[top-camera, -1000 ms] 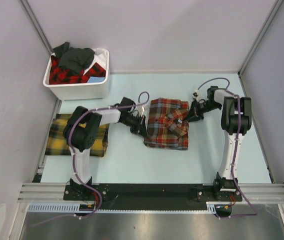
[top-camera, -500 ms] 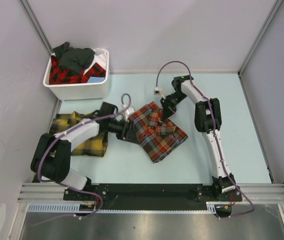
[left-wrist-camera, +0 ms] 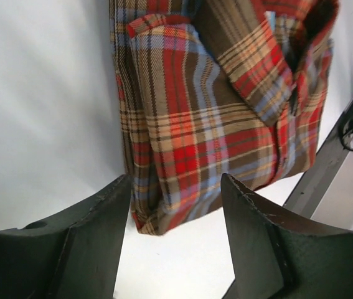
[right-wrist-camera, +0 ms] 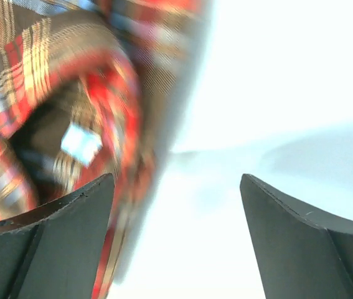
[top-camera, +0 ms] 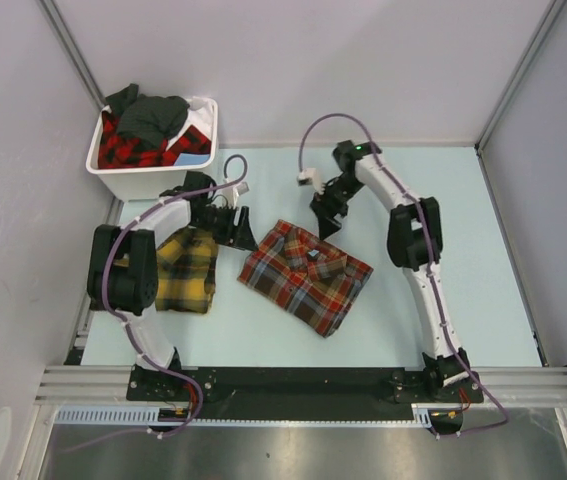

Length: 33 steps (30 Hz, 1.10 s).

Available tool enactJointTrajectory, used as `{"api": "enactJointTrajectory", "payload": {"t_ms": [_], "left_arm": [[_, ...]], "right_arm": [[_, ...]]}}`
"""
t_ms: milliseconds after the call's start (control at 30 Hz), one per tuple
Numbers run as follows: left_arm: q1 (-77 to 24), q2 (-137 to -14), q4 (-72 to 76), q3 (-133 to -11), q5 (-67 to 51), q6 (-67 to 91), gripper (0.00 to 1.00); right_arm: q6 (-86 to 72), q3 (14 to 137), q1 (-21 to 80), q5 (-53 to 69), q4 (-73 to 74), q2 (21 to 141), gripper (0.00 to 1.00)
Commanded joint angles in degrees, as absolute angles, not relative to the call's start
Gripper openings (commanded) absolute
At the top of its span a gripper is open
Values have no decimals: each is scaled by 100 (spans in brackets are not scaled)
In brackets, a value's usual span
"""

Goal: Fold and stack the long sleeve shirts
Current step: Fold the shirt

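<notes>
Table [top-camera: 463, 220] walled on 3 sides, bin [top-camera: 153, 175] far-left; free room near & right. Red shirt [top-camera: 305, 280] folded mid-table, long axis far-left to near-right. L gripper [top-camera: 235, 235], R gripper [top-camera: 325, 225]: jaws apart, empty, by its far edges.

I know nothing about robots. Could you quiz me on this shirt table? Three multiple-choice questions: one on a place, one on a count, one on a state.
1. Where does the yellow-and-green shirt lie relative to the red-brown shirt?
A. on top of it
B. under it
C. on the table, to its left in the top view

2. How many shirts lie outside the white bin?
A. two
B. one
C. four

3. How are the left end effector and right end effector?
A. both shut on a shirt
B. both open, holding nothing
C. one shut, one open

Answers:
1. C: the shirts lie flat, side by side.
2. A: only those two lie there.
3. B: both wrist views show the fingers apart, gripping nothing.
</notes>
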State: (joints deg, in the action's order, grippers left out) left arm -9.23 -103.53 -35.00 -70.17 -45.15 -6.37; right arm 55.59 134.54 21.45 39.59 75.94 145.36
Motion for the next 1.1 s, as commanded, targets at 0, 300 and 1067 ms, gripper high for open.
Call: {"api": "enactJointTrajectory", "payload": {"t_ms": [0,300,1067], "left_arm": [[-1133,-10599,-3709,-7295,-4571,-1388,65],[-1362,-10942,-3244,-7312,-4377,-1222,64],[-1125,-9678,-1951,-5986,-4201,167,68]], "right_arm": [[4204,13106,1205,4692,7321,13422,87],[901,7954,290,5809,5613,11304,86],[-2339,4763,984,4140,2074,10336,20]]}}
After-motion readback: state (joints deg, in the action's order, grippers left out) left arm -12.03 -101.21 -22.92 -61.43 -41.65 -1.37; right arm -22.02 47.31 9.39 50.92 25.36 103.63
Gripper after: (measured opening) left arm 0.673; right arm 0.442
